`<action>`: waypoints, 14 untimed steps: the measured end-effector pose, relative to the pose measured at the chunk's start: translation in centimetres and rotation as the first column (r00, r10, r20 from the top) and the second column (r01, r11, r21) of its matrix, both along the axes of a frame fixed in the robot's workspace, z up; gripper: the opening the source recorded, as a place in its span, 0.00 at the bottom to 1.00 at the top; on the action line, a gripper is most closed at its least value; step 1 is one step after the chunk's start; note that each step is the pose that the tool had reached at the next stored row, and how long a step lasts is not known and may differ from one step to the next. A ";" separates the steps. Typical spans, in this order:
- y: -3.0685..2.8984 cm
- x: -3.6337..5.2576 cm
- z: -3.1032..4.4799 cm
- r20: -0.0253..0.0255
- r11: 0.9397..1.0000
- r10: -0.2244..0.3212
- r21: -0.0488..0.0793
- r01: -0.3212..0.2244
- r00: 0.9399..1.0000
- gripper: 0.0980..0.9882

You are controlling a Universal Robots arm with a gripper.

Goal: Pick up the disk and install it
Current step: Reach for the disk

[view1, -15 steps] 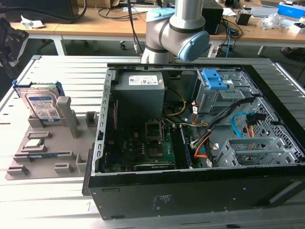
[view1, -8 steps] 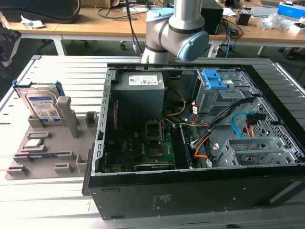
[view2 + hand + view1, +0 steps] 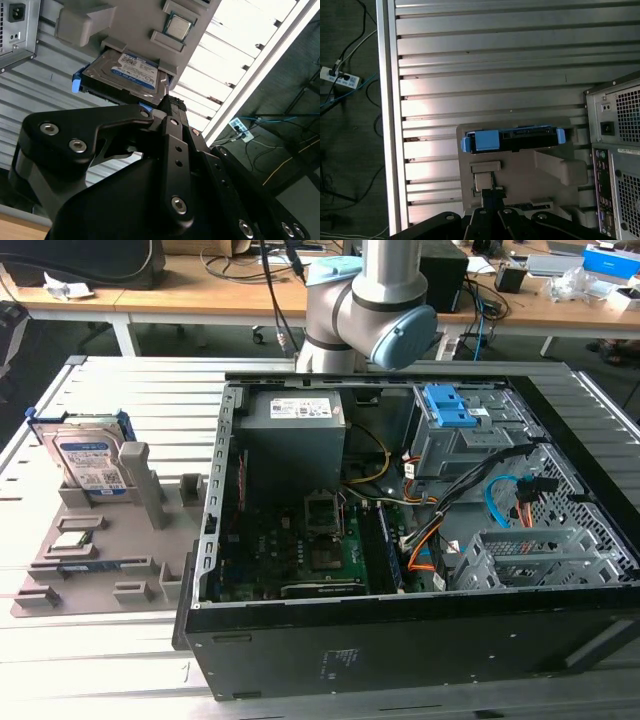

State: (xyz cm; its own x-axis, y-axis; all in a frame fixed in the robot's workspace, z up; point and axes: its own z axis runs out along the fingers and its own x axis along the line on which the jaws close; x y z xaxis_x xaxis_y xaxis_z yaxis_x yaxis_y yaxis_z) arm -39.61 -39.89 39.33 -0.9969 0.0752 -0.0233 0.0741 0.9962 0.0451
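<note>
Robotics lab or test workshop, not a home or shop. Evidence in the exterior view: an industrial robot arm [image 3: 370, 310] at the far edge of a slatted aluminium counter [image 3: 140, 390]. A desktop PC case [image 3: 400, 660] lies open on its side w/ the motherboard [image 3: 300, 540] exposed. Beside it, a grey moulded parts tray [image 3: 120, 540] holds the disk [image 3: 88, 455] and other small parts. Behind are wooden desks [image 3: 180, 295] cluttered w/ cables [image 3: 270, 270]. In the first wrist view, a power strip [image 3: 340, 77] w/ leads lies on the dark floor [image 3: 345, 150].

Silver, white-and-blue-labelled, blue-framed disk [image 3: 88, 460]; beige-grey holder tray [image 3: 140, 545]; black computer case [image 3: 400, 660] with blue latches [image 3: 448, 405]
</note>
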 end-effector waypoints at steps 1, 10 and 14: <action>0.00 -0.10 0.00 0.000 1.000 0.000 0.000 0.000 1.000 0.01; 0.00 -1.02 0.00 0.000 1.000 0.000 0.000 0.000 1.000 0.01; 0.00 -1.30 0.00 0.000 1.000 0.000 0.000 0.000 1.000 0.01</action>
State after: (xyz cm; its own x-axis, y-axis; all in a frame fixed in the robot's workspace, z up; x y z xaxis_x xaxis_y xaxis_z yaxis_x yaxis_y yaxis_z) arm -40.92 -39.89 39.32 -0.9969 0.0752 -0.0233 0.0741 0.9962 0.0451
